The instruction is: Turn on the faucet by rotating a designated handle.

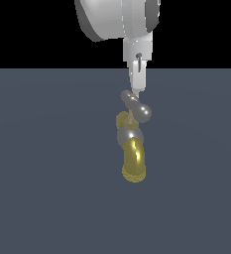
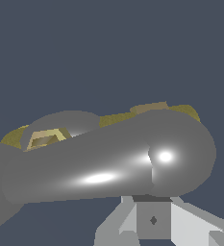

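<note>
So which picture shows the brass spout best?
The exterior view: the whole curved spout shows below the silver handle. In the wrist view the handle fills the frame, leaving only brass slivers behind it.

One camera stands off the arm and looks a bit down at the flat grey counter point(image 1: 37, 198). It sees the far edge of the counter as a straight line, with black behind it. From here the faucet point(image 1: 133, 158) looks small, in the middle. The other camera sits on the wrist, very close. The handle point(image 2: 108, 163) fills most of its picture, with the gripper point(image 2: 154, 218) right beside it. Both cameras see the handle point(image 1: 137, 106) and the gripper point(image 1: 137, 79).
</note>
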